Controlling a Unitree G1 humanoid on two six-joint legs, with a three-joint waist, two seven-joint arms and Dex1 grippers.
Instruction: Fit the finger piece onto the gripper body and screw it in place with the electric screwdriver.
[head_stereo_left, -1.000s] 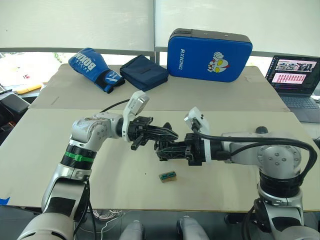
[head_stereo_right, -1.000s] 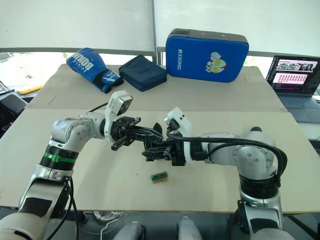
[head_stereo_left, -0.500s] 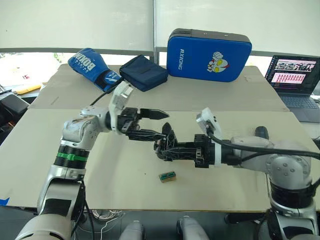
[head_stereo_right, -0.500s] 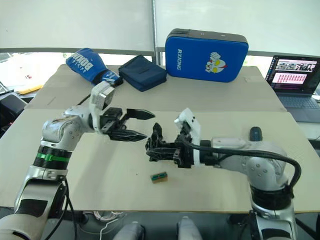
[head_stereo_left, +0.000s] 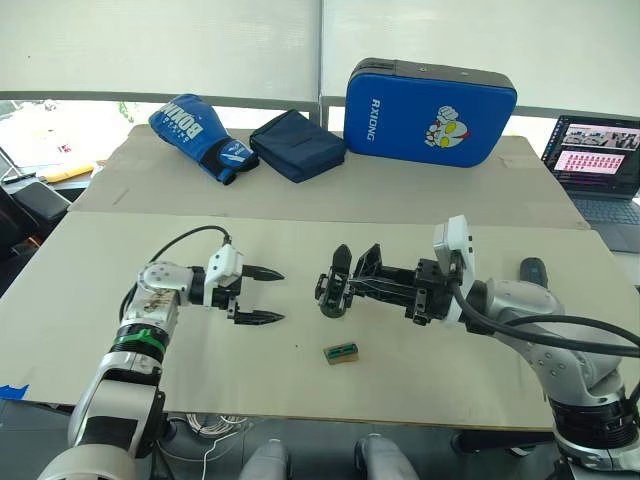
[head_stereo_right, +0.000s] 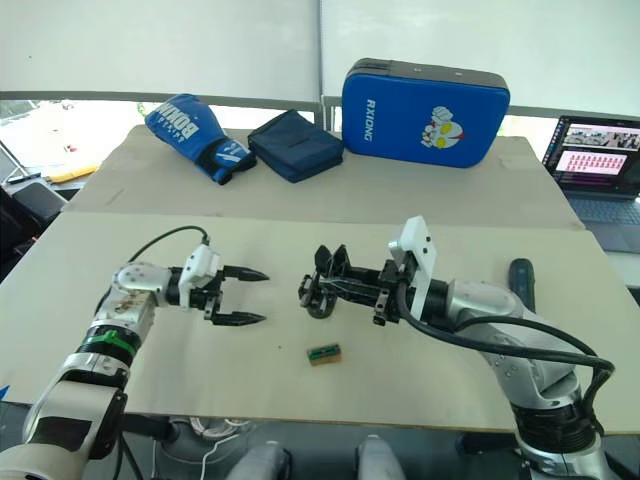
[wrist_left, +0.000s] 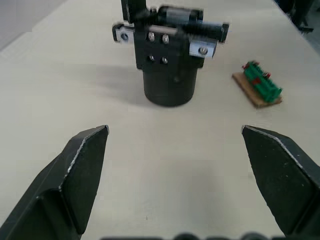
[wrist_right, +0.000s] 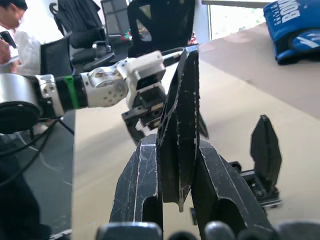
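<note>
While the finger piece (head_stereo_left: 372, 262) is not yet seated, the step in hand looks like the fitting itself. From the head, the gripper body (head_stereo_left: 333, 302) stands upright on the pale table (head_stereo_left: 250, 370). The right gripper (head_stereo_left: 356, 289) reaches in just beside it, clenched on the finger piece, which stands tip-up close to the body's own finger. On the body's other side, a little apart, the left gripper (head_stereo_left: 280, 296) hovers low with its jaws spread and empty. A small green block (head_stereo_left: 340, 351) lies nearer the robot than the body. The electric screwdriver (head_stereo_left: 531, 269) lies well apart, out past the right arm (untouched, by the look of it).

From the left wrist, the body's round base sits squarely on the table between the wide-apart fingers (wrist_left: 82, 165), the green block off to one side.

From the right wrist, the flat piece is pinched edge-on between the two fingers (wrist_right: 142, 185), the body just beyond.

Next, I judge, the blocky base must be lined up with the body's mount, probably with the left gripper steadying the body, before the screwdriver is fetched.

Far beyond the body lie a boxing glove (head_stereo_left: 190, 125), a dark pouch (head_stereo_left: 297, 146), a blue pad (head_stereo_left: 430, 98) and a laptop (head_stereo_left: 598, 160); office chairs and a person show in the room.
</note>
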